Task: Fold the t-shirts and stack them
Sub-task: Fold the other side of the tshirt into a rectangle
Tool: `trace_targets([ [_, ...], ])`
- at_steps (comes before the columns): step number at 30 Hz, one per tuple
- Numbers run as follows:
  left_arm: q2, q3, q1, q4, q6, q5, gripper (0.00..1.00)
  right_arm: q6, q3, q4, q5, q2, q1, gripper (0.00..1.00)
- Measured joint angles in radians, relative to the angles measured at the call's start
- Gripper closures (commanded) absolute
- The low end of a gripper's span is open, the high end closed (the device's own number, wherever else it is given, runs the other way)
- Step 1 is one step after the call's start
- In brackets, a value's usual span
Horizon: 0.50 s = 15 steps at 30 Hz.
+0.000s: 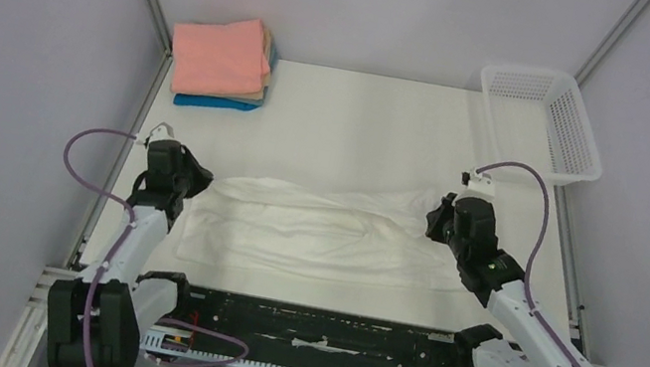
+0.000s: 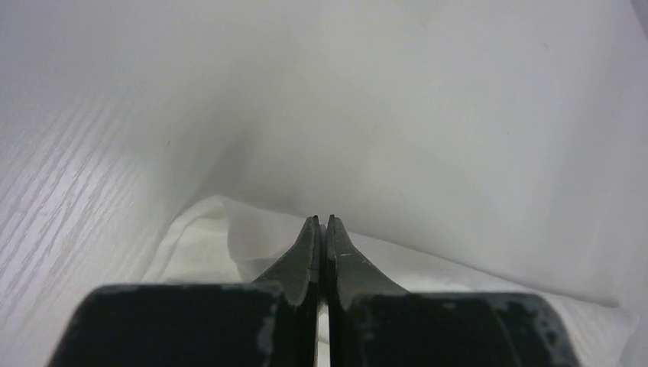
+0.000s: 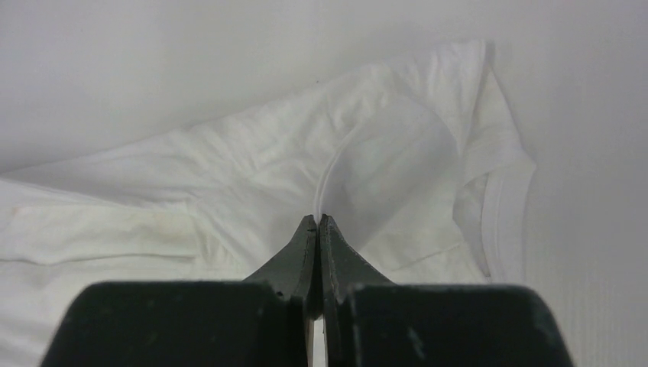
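Note:
A white t-shirt (image 1: 312,232) lies crumpled lengthwise across the near part of the table. My left gripper (image 1: 197,179) is shut on its left end; in the left wrist view the cloth (image 2: 458,153) rises in a sheet from the closed jaws (image 2: 322,220). My right gripper (image 1: 433,215) is shut on its right end; in the right wrist view a fold of the shirt (image 3: 382,153) stands up from the closed tips (image 3: 317,218), with the collar (image 3: 504,222) to the right. A stack of folded t-shirts, salmon-pink (image 1: 220,54) over tan and blue (image 1: 214,103), sits at the back left.
A white lattice basket (image 1: 542,121) stands at the back right. Metal frame posts and grey walls close in the table on both sides. A black rail (image 1: 316,328) runs along the near edge between the arm bases.

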Motion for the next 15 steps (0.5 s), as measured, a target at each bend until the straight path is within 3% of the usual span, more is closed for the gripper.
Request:
trace_targets([
  [2,-0.055,-0.049,0.0,0.014,-0.03,-0.028,0.97,0.007,-0.023,-0.01,-0.037,-0.011,0.0,0.96],
  [4,-0.129,-0.115,0.0,0.029,-0.073,-0.058,0.89,0.013,-0.056,-0.021,-0.066,-0.01,0.003,0.92],
  [5,-0.166,-0.149,0.0,0.034,-0.095,-0.075,0.72,0.019,-0.074,-0.029,-0.074,-0.01,0.005,0.91],
  [6,-0.205,-0.18,0.0,0.029,-0.12,-0.093,0.64,0.021,-0.102,-0.031,-0.084,-0.012,0.006,0.87],
  [8,-0.276,-0.221,0.0,-0.005,-0.171,-0.135,0.59,0.031,-0.161,-0.063,-0.097,-0.03,0.009,0.78],
  [9,-0.322,-0.235,0.0,-0.034,-0.199,-0.156,0.52,0.035,-0.186,-0.085,-0.1,-0.048,0.009,0.57],
  [13,-0.548,-0.242,0.0,-0.171,-0.293,-0.241,0.26,0.046,-0.233,-0.211,-0.114,-0.211,0.009,0.22],
  [15,-0.697,-0.241,0.0,-0.248,-0.34,-0.29,0.23,0.041,-0.233,-0.243,-0.115,-0.297,0.009,0.02],
])
